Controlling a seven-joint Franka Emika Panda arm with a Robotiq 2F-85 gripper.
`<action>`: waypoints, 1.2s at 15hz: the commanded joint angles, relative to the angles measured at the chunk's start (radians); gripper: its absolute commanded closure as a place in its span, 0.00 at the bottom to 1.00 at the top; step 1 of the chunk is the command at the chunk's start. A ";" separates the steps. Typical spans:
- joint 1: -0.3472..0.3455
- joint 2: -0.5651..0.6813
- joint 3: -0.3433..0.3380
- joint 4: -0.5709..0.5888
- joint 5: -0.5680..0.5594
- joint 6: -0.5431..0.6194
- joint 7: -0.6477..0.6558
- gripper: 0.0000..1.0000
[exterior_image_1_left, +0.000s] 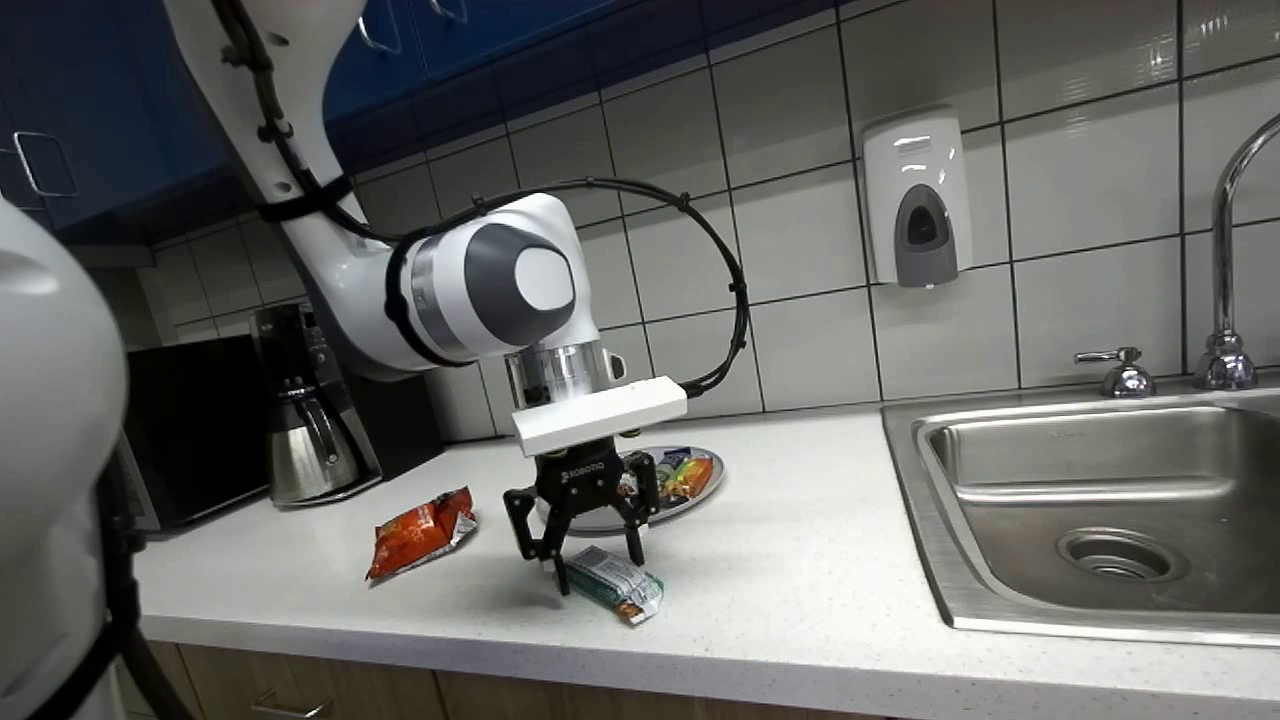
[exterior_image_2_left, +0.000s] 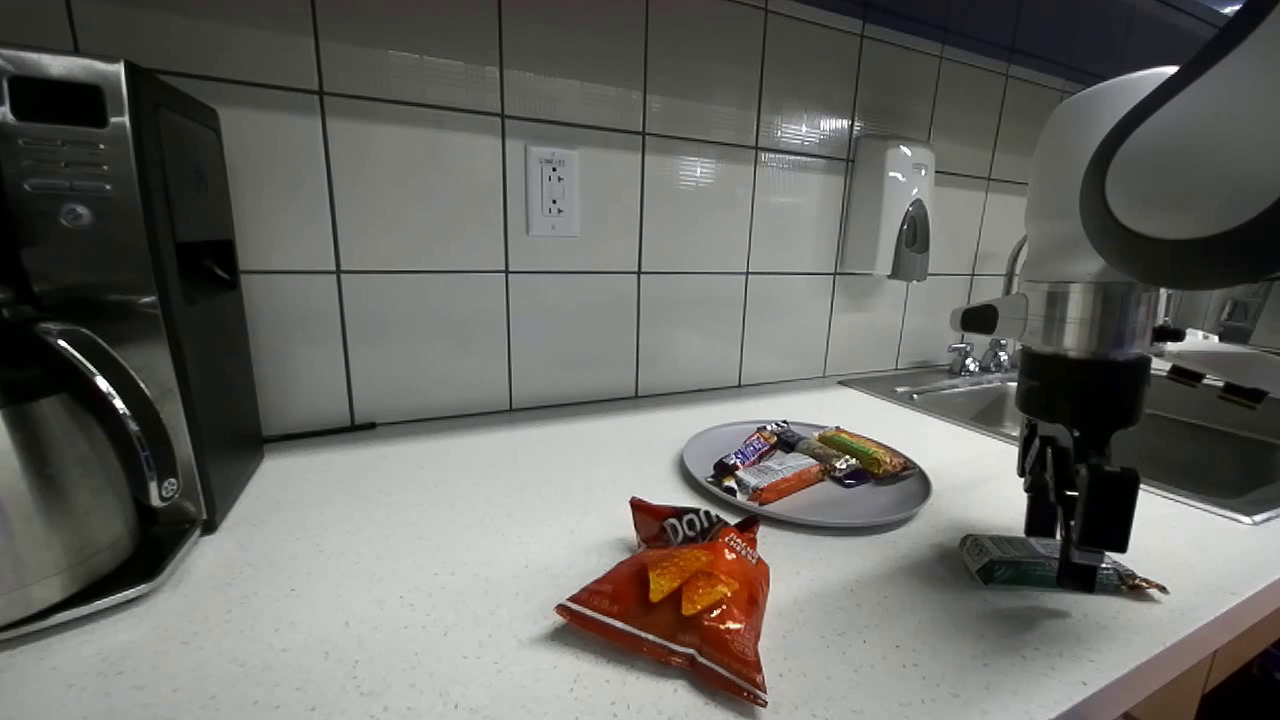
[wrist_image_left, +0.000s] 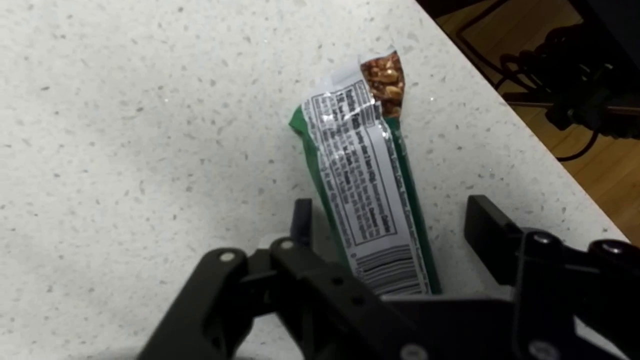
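I couldn't see the green-wrapped bar whole: in the wrist view the gripper hid its lower end. In an exterior view it also masked part of the gray plate, and the sink ran off the right edge.

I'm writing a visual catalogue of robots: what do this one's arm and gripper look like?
The arm is white and rounded, with dark grey joint covers; black cables, held by black straps, run along it and loop outward. Below a silvery metal collar sits a white bar. The gripper is black, with two jointed fingers and pale ROBOTIQ lettering.
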 joint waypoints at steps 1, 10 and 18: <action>-0.009 -0.007 -0.002 -0.009 -0.013 0.023 -0.010 0.51; -0.003 -0.048 -0.002 0.001 0.006 -0.021 -0.037 0.84; 0.023 -0.091 -0.011 0.056 0.060 -0.107 -0.205 0.84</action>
